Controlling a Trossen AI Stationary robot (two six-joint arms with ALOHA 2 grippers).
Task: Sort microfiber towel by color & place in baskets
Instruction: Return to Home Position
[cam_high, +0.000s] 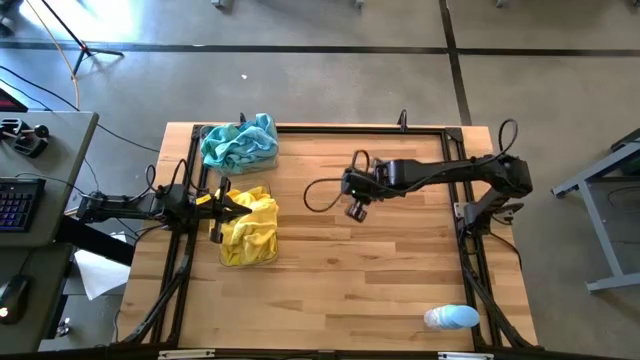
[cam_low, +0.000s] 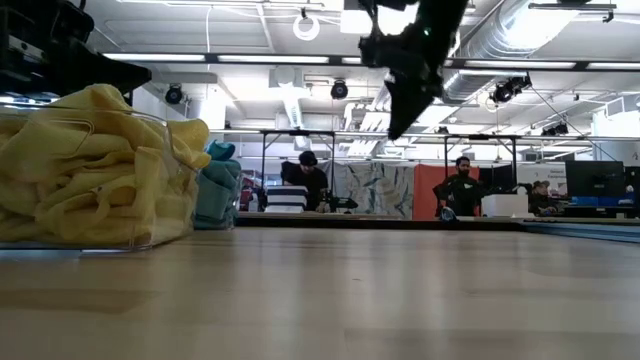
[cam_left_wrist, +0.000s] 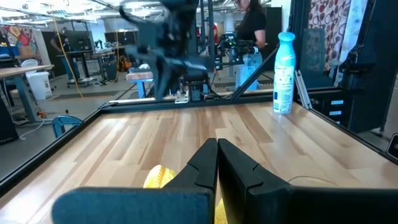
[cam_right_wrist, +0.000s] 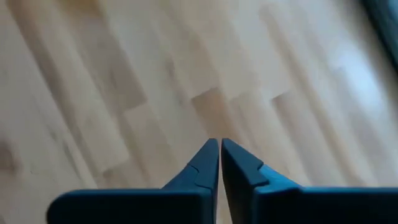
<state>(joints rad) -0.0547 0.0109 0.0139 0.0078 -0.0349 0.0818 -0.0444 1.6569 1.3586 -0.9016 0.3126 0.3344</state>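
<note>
Yellow towels (cam_high: 249, 228) fill the nearer clear basket (cam_high: 262, 258) at the table's left, heaped above its walls; in the low view the yellow heap (cam_low: 95, 165) sits in the bin (cam_low: 160, 215). Teal towels (cam_high: 241, 141) are piled in the farther basket, seen in the low view as a teal heap (cam_low: 215, 190). My left gripper (cam_left_wrist: 217, 149) is shut and hovers at the yellow basket's left edge, with yellow cloth (cam_left_wrist: 158, 177) just below it. My right gripper (cam_right_wrist: 219, 148) is shut, empty, high over the table's middle (cam_high: 357, 207).
A pale-blue-and-white bottle (cam_high: 451, 318) stands at the table's near right corner; it shows as a bottle (cam_left_wrist: 283, 73) in the left wrist view. Black frame rails (cam_high: 330, 128) edge the table. Bare wood spans the middle and right. People stand at desks behind the table (cam_low: 307, 180).
</note>
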